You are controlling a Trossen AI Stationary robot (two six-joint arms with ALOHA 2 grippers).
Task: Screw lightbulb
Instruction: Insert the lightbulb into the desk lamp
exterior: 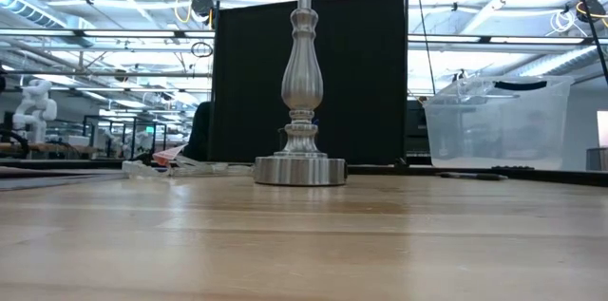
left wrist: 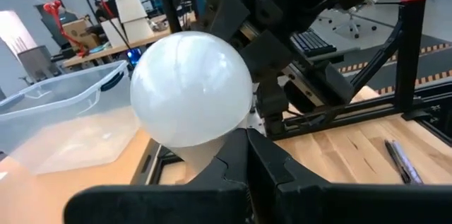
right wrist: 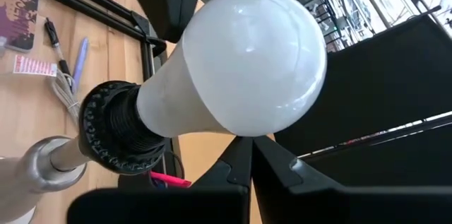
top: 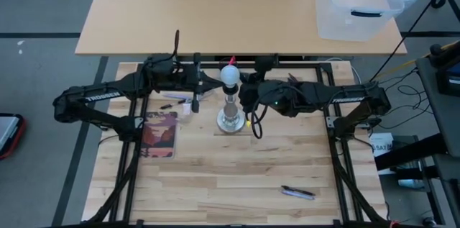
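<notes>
The frosted white lightbulb (top: 229, 75) sits with its base in the black socket (right wrist: 116, 131) on top of the silvery lamp stand (top: 228, 116). The stand's round foot (exterior: 300, 170) rests on the wooden table. My left gripper (top: 214, 83) is shut and level at the bulb's left side. My right gripper (top: 243, 84) is shut at the bulb's right side. In each wrist view the bulb (left wrist: 191, 86) (right wrist: 247, 61) fills the picture just past the shut fingers. My left gripper (left wrist: 247, 139) has its shut fingertips up against the bulb's tapering neck (left wrist: 203, 157), coming level from the table's left. Whether they press it or only stand close, I cannot tell. My right gripper (right wrist: 251, 143) has its shut fingertips at the globe's side (right wrist: 240, 128), slanting a little downward from the table's right. Whether they touch, I cannot tell.
A clear plastic bin (top: 359, 5) stands on the far table at the right. A booklet (top: 159, 133) and pens (top: 176, 104) lie left of the stand. Another pen (top: 298, 193) lies near the front right. A black cable (top: 255, 124) hangs by the stand.
</notes>
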